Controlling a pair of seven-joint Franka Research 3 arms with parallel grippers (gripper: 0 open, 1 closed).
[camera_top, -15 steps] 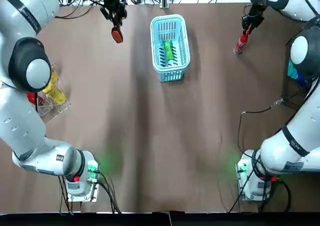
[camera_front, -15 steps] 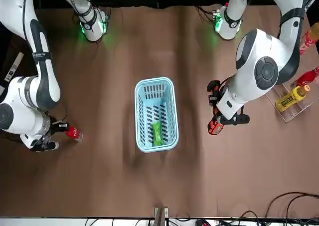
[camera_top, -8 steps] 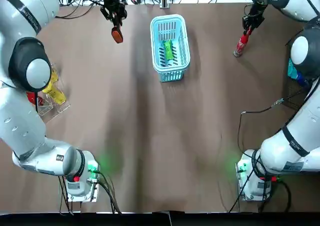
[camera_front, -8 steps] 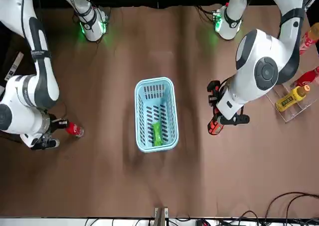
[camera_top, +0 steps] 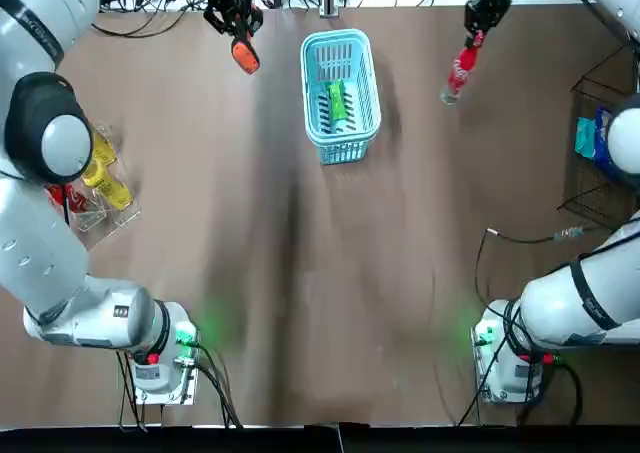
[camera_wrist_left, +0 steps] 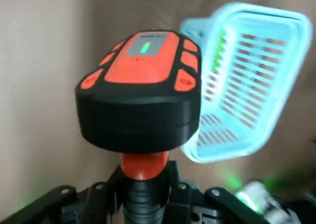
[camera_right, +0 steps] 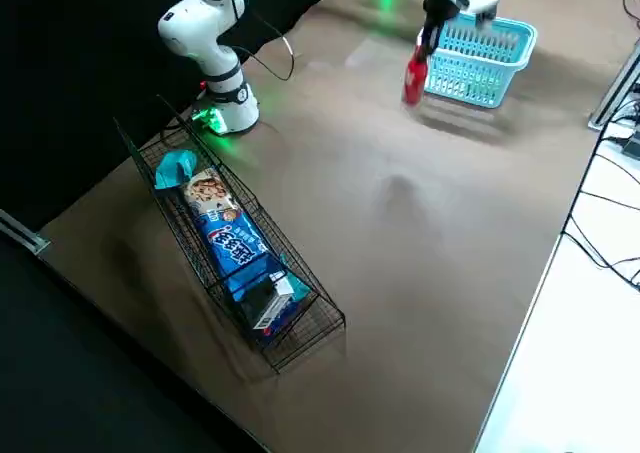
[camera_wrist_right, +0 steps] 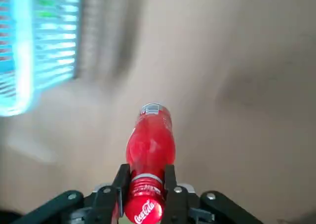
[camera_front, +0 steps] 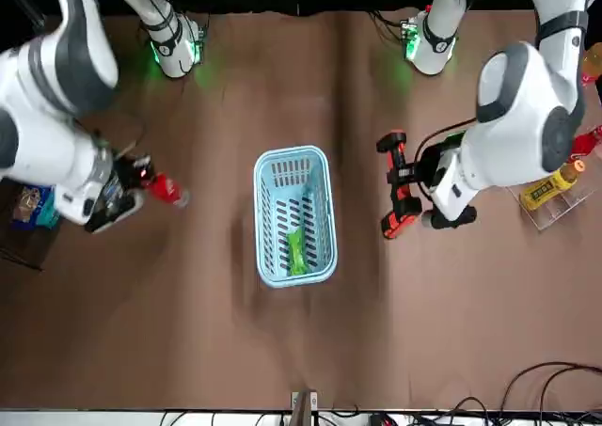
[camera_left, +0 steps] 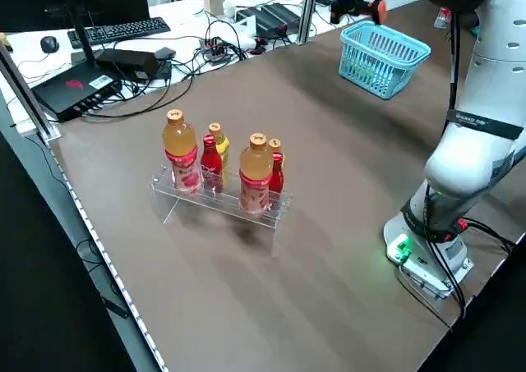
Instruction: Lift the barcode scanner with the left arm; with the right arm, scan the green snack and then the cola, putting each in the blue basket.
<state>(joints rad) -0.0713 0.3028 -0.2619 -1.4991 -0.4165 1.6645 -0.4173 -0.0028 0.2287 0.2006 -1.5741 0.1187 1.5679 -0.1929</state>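
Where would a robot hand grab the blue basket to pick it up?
Probably the top rim of a long side wall of the blue basket, coming straight down, one of the jaws inside, one outside. It stands upright, open on top, with thin walls; the green snack lies mid-floor, clear of the rim.

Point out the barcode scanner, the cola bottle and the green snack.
barcode scanner [camera_wrist_left: 143, 61]: left wrist view, orange top of its head.
cola bottle [camera_wrist_right: 150, 147]: right wrist view, red body.
green snack [camera_top: 338, 101]: top view, middle of the wrapper.
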